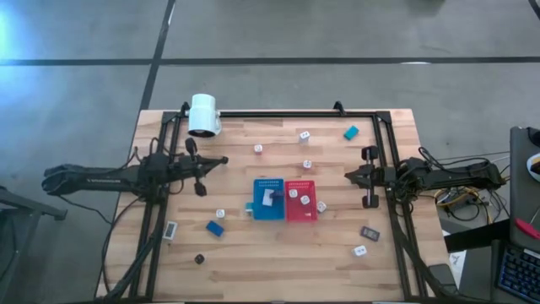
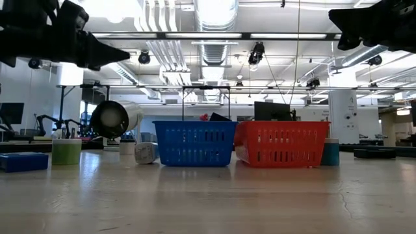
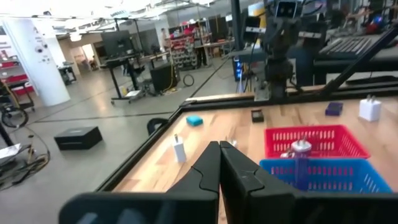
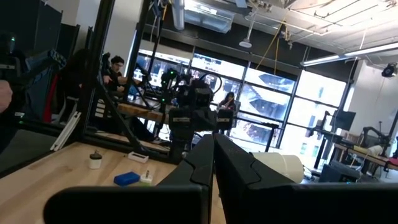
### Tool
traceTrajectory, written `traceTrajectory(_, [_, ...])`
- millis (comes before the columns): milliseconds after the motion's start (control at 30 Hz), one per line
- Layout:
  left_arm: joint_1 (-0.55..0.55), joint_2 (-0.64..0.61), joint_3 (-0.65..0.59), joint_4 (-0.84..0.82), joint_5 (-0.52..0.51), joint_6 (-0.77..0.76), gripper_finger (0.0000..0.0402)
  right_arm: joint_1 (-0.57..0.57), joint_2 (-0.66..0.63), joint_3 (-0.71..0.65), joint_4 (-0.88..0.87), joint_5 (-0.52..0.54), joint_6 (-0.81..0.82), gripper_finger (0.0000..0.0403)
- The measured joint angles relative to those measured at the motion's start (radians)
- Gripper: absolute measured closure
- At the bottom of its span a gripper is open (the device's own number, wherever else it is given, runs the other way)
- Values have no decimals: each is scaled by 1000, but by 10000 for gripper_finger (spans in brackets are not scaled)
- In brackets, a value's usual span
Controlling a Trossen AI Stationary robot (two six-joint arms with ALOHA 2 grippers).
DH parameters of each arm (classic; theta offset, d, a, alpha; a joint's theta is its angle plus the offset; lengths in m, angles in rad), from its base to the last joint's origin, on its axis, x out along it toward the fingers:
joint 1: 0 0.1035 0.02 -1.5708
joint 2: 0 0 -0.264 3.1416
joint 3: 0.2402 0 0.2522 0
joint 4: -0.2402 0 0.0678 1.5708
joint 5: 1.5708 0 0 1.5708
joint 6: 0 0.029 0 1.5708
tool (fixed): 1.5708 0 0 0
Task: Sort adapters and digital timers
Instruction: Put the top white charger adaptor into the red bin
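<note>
Both dark two-finger grippers are hanging closed and empty above the light wooden table (image 1: 278,262): the left gripper (image 1: 221,160) at centre left of the overhead frame, the right gripper (image 1: 348,176) at centre right. In the middle, the small blue slotted plastic basket (image 1: 269,200) is sitting touching the matching red slotted plastic basket (image 1: 300,201). Counting from above, I am making out about nine tiny white cube-like adapters: seven loose, such as one at upper centre (image 1: 258,149) and one at lower right (image 1: 360,251), and two in the red basket. Flat rectangular digital timers number about six: a teal one at upper right (image 1: 351,132), a blue one at lower left (image 1: 215,228), a grey one at right (image 1: 369,232), a pale one at far left (image 1: 171,229), a white one in the blue basket (image 1: 269,198) and a blue one just beside it (several are too small to be sure of). The risk is closing on an adapter off-centre and flicking it away, or dropping a piece into the wrong basket since they are touching.
</note>
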Motion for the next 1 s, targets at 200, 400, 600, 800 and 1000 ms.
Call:
traceTrajectory(200, [21, 1, -7, -25, -1, 19, 395, 0, 0, 0, 0, 0, 0, 394])
traceTrajectory(400, [22, 1, -7, -30, 10, 26, 395, 0, 0, 0, 0, 0, 0, 394])
traceTrajectory(600, [22, 1, -43, -9, 22, 47, 395, 0, 0, 0, 0, 0, 0, 394])
traceTrajectory(800, [22, -6, -73, 55, 25, 60, 394, 0, 0, 0, 0, 0, -5, 394])
traceTrajectory(1000, [22, -6, -70, 55, 28, 60, 394, 1, 0, 0, 0, 0, -8, 394])
